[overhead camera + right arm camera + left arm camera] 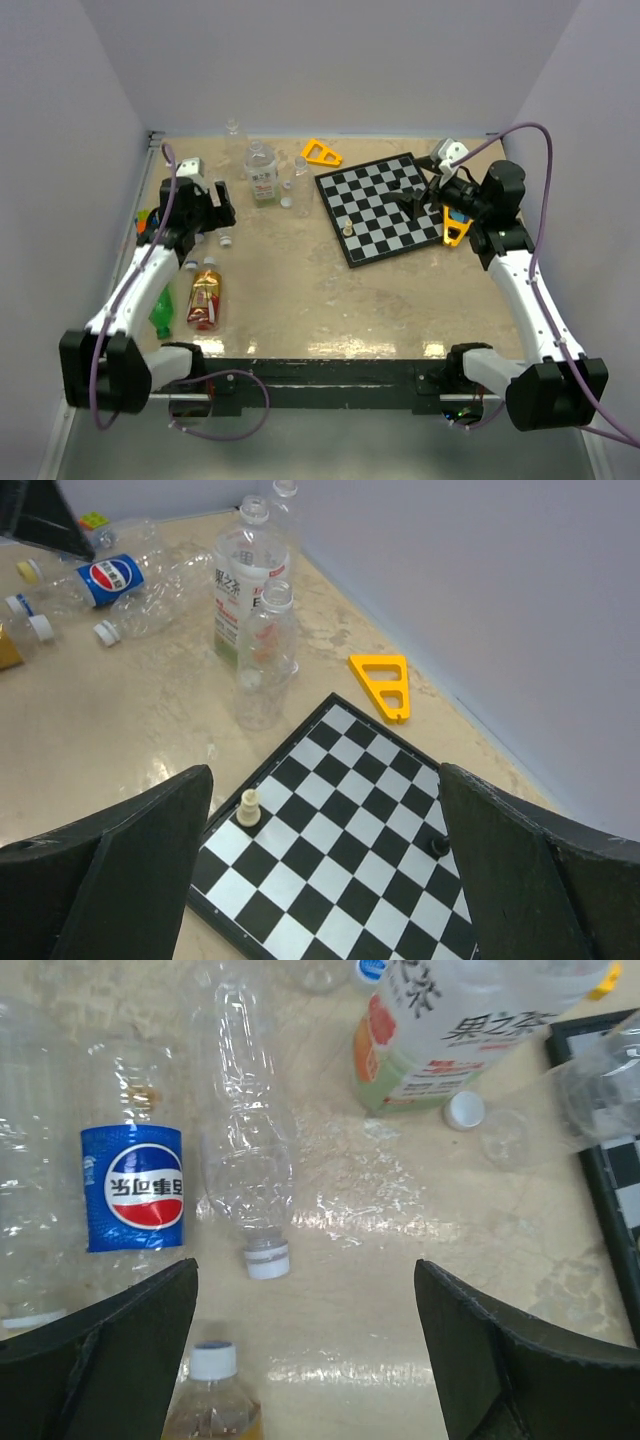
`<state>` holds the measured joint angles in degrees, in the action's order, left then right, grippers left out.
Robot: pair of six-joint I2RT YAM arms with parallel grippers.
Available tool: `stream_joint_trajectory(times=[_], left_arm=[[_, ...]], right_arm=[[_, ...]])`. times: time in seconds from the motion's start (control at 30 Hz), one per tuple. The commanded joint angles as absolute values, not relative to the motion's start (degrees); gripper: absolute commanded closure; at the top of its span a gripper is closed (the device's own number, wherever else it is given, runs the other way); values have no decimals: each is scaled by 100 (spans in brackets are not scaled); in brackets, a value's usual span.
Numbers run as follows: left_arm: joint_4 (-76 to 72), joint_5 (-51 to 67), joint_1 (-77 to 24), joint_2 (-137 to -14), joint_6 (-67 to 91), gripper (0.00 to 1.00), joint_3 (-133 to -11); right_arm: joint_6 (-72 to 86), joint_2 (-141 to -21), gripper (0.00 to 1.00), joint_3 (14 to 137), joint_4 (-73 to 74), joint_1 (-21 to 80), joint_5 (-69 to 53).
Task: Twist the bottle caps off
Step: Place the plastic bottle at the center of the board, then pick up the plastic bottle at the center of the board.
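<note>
your left gripper hangs spread over a lying clear bottle; right gripper likewise released. unbraced, the bottle may roll or crush as you pinch its cap.

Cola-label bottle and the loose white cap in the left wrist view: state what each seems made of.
Cola-label bottle: probably thin clear plastic, glossy; the table shows through its crinkled wall. Loose white cap: likely opaque plastic, smooth matte white.
</note>
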<state>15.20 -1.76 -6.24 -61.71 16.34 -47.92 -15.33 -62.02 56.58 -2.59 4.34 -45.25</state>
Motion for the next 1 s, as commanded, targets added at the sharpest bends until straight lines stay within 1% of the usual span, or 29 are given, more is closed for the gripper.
stream_joint_trajectory(times=[0.0,0.1,0.23,0.27,0.47,0.6,0.97], left_arm=[[1669,211,-466,-7547,1996,9,-5702],[1810,27,-466,-8146,1951,10,-6081],[2144,-772,-466,-8814,1916,10,-6573],[2153,-913,-475,-9163,1838,11,-6774],[2399,-870,-475,-10018,1793,11,-7478],[2356,-949,-466,-10274,1802,11,-7681],[2259,-1151,-466,-10722,1846,12,-7761]], right_arm=[[-1854,-6433,2,5563,-220,316,-5000],[-2048,-6574,2,5634,-9,316,-5176],[-2180,-6662,2,5625,132,308,-5335],[-2249,-6758,2,5642,193,316,-5474],[-2540,-7013,2,5766,553,316,-5713],[-2645,-7101,2,5792,659,316,-5774],[-2768,-7251,2,5766,747,299,-6064]])
